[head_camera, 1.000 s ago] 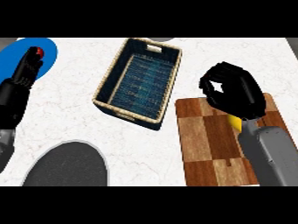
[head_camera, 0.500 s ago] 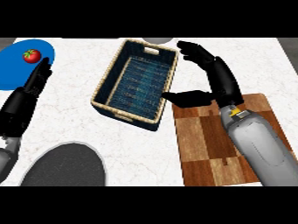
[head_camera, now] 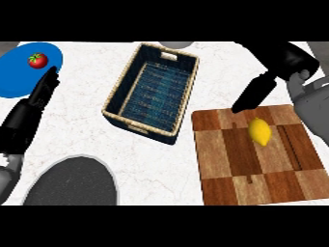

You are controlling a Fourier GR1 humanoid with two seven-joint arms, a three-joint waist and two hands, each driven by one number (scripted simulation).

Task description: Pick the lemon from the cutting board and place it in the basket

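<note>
The lemon (head_camera: 260,131) lies on the cutting board (head_camera: 259,169), ungrasped; the basket (head_camera: 153,91) holds nothing; the right hand (head_camera: 256,91) hangs just above the board's far edge, fingers straight; grasp, transfer and release remain; the left hand (head_camera: 35,103) rests, fingers straight.

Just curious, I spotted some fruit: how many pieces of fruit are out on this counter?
2. A yellow lemon lies on the wooden cutting board at the right, and a red tomato sits on the blue plate at the far left. None shows inside the basket.
</note>
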